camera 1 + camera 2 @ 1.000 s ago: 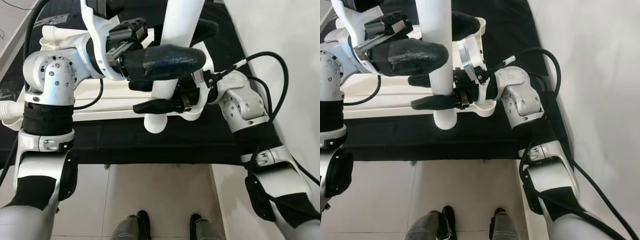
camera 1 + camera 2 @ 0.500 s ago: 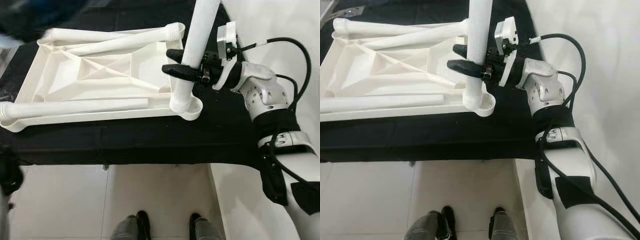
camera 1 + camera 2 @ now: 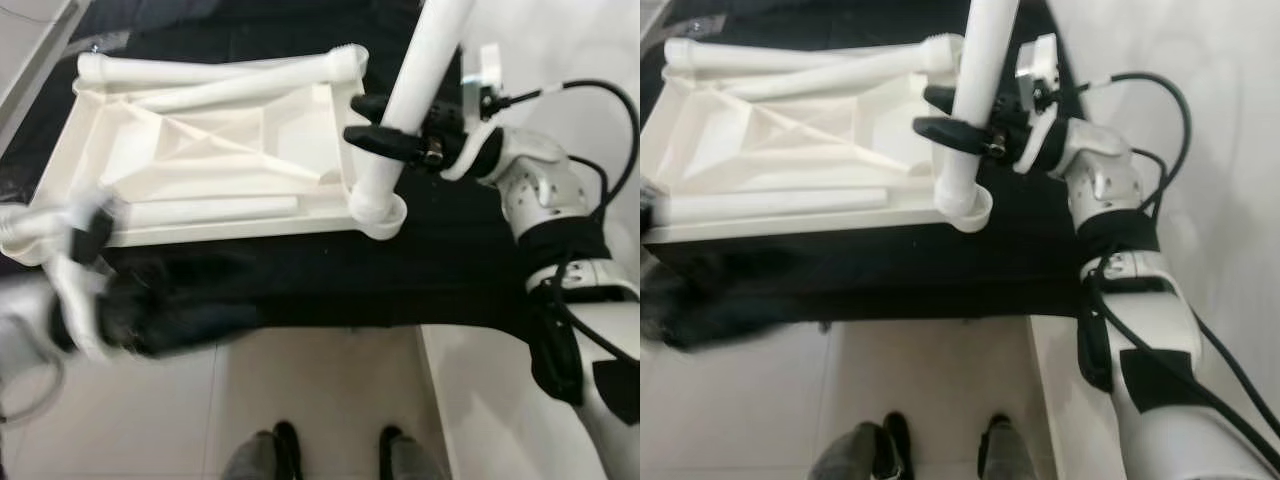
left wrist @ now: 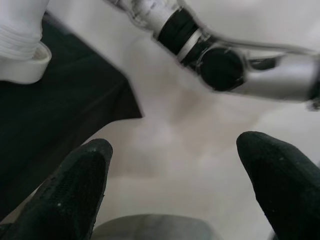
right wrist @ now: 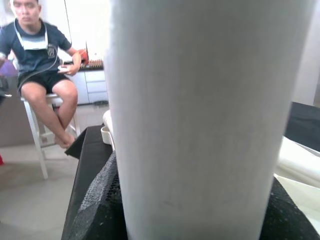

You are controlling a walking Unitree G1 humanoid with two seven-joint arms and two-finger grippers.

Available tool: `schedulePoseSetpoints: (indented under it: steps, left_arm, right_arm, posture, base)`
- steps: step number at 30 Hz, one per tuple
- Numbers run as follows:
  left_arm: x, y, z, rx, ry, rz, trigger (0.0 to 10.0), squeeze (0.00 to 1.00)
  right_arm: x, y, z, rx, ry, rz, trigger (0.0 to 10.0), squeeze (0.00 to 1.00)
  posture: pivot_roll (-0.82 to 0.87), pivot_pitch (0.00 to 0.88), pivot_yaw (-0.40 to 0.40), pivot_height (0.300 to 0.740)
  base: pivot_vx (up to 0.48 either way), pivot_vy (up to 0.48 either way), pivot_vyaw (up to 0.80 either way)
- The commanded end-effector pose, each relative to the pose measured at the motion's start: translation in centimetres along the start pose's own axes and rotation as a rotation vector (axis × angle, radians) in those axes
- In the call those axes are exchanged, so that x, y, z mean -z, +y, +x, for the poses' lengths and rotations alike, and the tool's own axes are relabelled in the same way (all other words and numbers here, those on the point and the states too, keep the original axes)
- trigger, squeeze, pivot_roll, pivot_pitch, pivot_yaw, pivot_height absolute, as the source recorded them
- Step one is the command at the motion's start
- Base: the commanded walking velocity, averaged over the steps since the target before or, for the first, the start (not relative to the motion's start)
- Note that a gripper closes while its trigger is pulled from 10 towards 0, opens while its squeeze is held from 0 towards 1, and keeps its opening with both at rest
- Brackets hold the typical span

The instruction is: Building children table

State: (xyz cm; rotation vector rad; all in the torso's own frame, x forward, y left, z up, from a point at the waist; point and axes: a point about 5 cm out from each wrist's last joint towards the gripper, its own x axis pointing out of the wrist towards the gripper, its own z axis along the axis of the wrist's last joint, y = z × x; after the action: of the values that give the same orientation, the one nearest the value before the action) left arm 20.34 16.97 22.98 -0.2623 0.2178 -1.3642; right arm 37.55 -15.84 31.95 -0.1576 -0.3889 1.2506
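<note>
One white leg (image 3: pixel 405 120) stands in the upturned tabletop (image 3: pixel 200 160) corner socket at 3 o'clock, right gripper (image 3: pixel 385 125) clamped round it; left gripper (image 4: pixel 175 185), fingers spread, has dropped to 8 o'clock, blurred.

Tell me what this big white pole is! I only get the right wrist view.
Observer: It is a table leg. Its lower end sits in the corner socket of the upside-down tabletop.
Operator: Who's holding it?
Observer: The right pincer, shut on it from the side, a little above the socket.
Operator: Are there more legs?
Observer: Yes, another leg lies flat along the tabletop's near edge.
Operator: Where's my other pincer?
Observer: The left pincer is open and holds nothing, low by the near edge of the black cloth.
</note>
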Motion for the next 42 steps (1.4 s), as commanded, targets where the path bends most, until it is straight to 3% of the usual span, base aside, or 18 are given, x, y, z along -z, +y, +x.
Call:
schedulePoseSetpoints:
  steps: [1, 2, 4, 5, 9, 14, 24, 33, 38, 42]
  left_arm:
    - [1.5, -0.6, 1.2, -0.023, 0.024, -0.006, 10.0, 0.0]
    - [2.9, -1.2, 1.9, -0.034, 0.046, -0.024, 10.0, 0.0]
    - [3.6, -1.7, 2.2, -0.04, 0.058, -0.033, 10.0, 0.0]
    - [4.4, -2.5, 2.5, -0.033, 0.085, -0.044, 10.0, 0.0]
    - [6.1, -4.5, 3.5, -0.059, 0.077, -0.072, 10.0, 0.0]
    - [6.6, -4.4, 4.0, -0.112, 0.056, -0.074, 10.0, 0.0]
    - [7.2, -5.6, 4.3, -0.187, 0.07, -0.026, 10.0, 0.0]
    - [7.4, -6.3, 4.4, -0.221, 0.058, -0.013, 10.0, 0.0]
    - [7.4, -6.4, 4.4, -0.22, 0.058, -0.012, 10.0, 0.0]
    - [7.6, -6.5, 4.4, -0.224, 0.055, -0.011, 10.0, 0.0]
  right_arm:
    - [0.3, 0.0, 0.1, -0.006, 0.033, -0.013, 0.0, 0.0]
    - [0.3, 0.1, -0.1, -0.019, 0.036, -0.012, 1.0, 0.0]
    - [0.3, 0.1, -0.3, -0.031, 0.036, -0.009, 1.0, 0.0]
    - [0.2, 0.1, -0.5, -0.043, 0.035, -0.005, 10.0, 0.0]
    - [-0.4, 0.3, -1.5, -0.13, 0.017, 0.037, 10.0, 0.0]
    - [-0.6, 0.2, -1.9, -0.156, 0.008, 0.06, 10.0, 0.0]
    - [-1.4, -0.9, -2.2, -0.08, -0.002, 0.056, 10.0, 0.0]
    - [-2.5, -0.9, -2.9, -0.143, -0.013, 0.052, 10.0, 0.0]
    - [-2.4, -0.7, -2.9, -0.172, 0.053, 0.033, 10.0, 0.0]
    - [-1.7, 0.0, -2.4, -0.238, 0.176, -0.022, 10.0, 0.0]
  posture:
    - [-0.04, 0.305, 0.055, 0.74]
    - [-0.03, 0.312, 0.056, 0.74]
    - [-0.03, 0.312, 0.056, 0.74]
    - [-0.03, 0.322, 0.058, 0.74]
    - [-0.02, 0.337, 0.063, 0.74]
    - [-0.02, 0.347, 0.063, 0.74]
    - [0.0, 0.374, 0.064, 0.74]
    - [0.0, 0.387, 0.065, 0.74]
    - [0.0, 0.389, 0.067, 0.74]
    - [0.0, 0.385, 0.066, 0.74]
  base:
    - [0.0, 0.0, 0.0]
    - [0.0, 0.0, 0.0]
    - [0.0, 0.0, 0.0]
    - [0.0, 0.0, 0.0]
    - [0.0, 0.0, 0.0]
    - [0.0, 0.0, 0.0]
    - [0.0, 0.0, 0.0]
    - [0.0, 0.0, 0.0]
    - [0.0, 0.0, 0.0]
    - [0.0, 0.0, 0.0]
